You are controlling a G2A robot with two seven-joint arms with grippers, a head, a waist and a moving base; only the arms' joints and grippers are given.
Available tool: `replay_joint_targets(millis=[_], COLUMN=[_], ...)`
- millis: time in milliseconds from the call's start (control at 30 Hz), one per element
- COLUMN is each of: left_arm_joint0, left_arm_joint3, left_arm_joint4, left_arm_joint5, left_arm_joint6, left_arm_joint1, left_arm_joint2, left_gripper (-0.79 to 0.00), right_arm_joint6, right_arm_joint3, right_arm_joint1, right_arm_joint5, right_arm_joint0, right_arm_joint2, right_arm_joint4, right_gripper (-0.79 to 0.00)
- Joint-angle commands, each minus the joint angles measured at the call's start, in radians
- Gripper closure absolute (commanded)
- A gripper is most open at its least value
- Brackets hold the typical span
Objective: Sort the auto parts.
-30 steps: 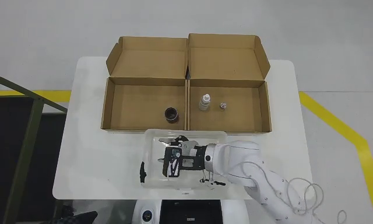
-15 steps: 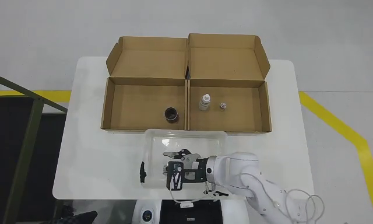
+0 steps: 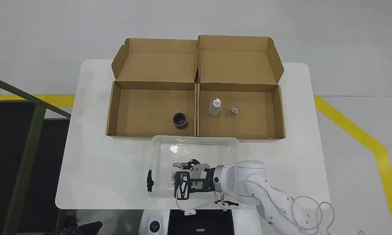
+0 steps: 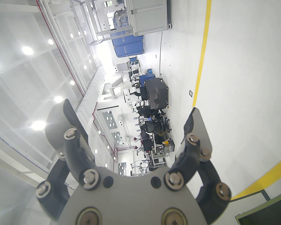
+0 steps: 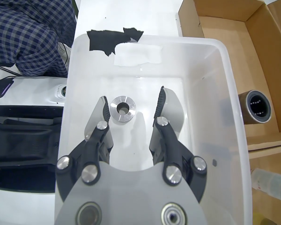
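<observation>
Table: white tabletop point(image 3: 92, 143), bearing a clear plastic tub point(image 5: 201, 71).
Right gripper point(image 5: 133, 95): spread open, off-centre over a silver metal bushing point(image 5: 123, 109).
Risk: bushing could be knocked aside.

Top view overhead and right wrist view, close, share the bin point(image 5: 178, 39).

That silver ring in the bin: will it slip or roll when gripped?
Probably stiff and heavy for its size: the metal ring looks solid. Its polished side may slip in the right hand. Lying flat in the clear bin, it should slide, not roll.
</observation>
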Motion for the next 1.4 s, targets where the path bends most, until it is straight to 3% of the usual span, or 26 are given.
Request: replay_joint_targets(millis=[0, 633, 967, 1033, 1133, 1167, 1367], left_arm_joint0=[0.0, 0.0, 0.0, 0.0, 0.0, 0.0, 0.0], left_arm_joint3=[0.0, 0.0, 0.0, 0.0, 0.0, 0.0, 0.0], left_arm_joint4=[0.0, 0.0, 0.0, 0.0, 0.0, 0.0, 0.0], left_arm_joint5=[0.0, 0.0, 0.0, 0.0, 0.0, 0.0, 0.0], left_arm_joint6=[0.0, 0.0, 0.0, 0.0, 0.0, 0.0, 0.0], left_arm_joint1=[0.0, 0.0, 0.0, 0.0, 0.0, 0.0, 0.0], left_arm_joint2=[0.0, 0.0, 0.0, 0.0, 0.0, 0.0, 0.0], left_gripper=[-0.785, -0.785, -0.785, -0.785, -0.785, -0.785, -0.785], right_arm_joint6=[0.0, -0.008, -0.009, -0.013, -0.014, -0.014, -0.017], right_arm_joint3=[0.013, 0.111, 0.139, 0.143, 0.146, 0.147, 0.132], right_arm_joint1=[-0.001, -0.012, -0.019, -0.019, -0.02, -0.02, -0.017], right_arm_joint5=[0.003, 0.019, 0.022, 0.018, 0.018, 0.017, 0.013], right_arm_joint0=[0.006, 0.053, 0.076, 0.08, 0.083, 0.084, 0.086], right_arm_joint2=[-0.006, -0.068, -0.097, -0.099, -0.102, -0.102, -0.094], right_arm_joint4=[-0.002, -0.007, -0.002, 0.003, 0.005, 0.005, 0.019], right_gripper=[-0.376, -0.382, -0.348, -0.277, -0.037, 0.0, 0.0])
